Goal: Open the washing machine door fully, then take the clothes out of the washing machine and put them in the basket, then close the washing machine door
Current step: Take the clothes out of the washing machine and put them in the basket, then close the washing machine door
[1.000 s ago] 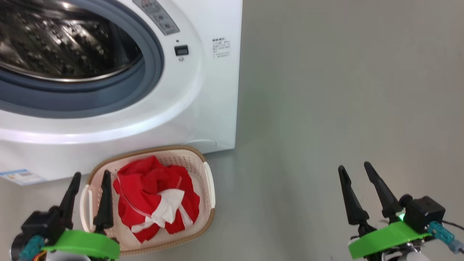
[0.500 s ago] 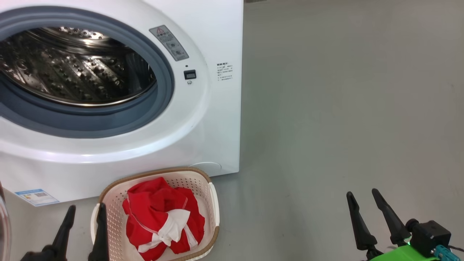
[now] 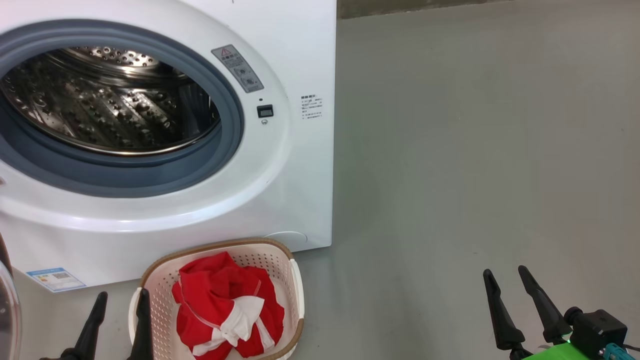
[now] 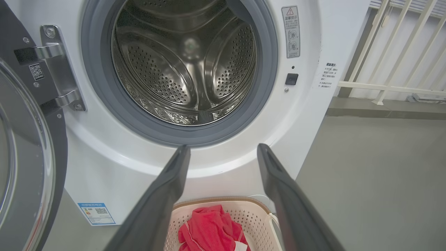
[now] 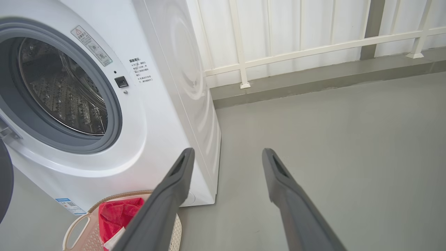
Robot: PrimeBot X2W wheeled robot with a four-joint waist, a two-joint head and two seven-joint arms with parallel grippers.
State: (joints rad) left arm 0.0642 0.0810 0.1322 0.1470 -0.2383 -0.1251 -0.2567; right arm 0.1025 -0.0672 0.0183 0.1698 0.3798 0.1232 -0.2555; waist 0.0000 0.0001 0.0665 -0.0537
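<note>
Lying in the basket (image 3: 215, 246), the clothes (image 3: 227, 310) are seen untouched, left gripper (image 3: 123, 293) and right gripper (image 3: 504, 271) held wide, washing machine door (image 4: 21, 167) seemingly swung open.

**Soft, even light, sheen on white and steel**

The light is bright and diffuse, so shadows are weak: only a faint darker band lies on the floor (image 3: 450, 200) along the foot of the washing machine (image 3: 300, 190). The machine's white front carries a broad pale sheen below its opening. Inside it, the steel drum (image 3: 110, 115) glints with many small highlights. The head view is sharp. Both wrist views keep straight lines nearly straight, including the railing (image 5: 296, 52) behind the machine.
</note>
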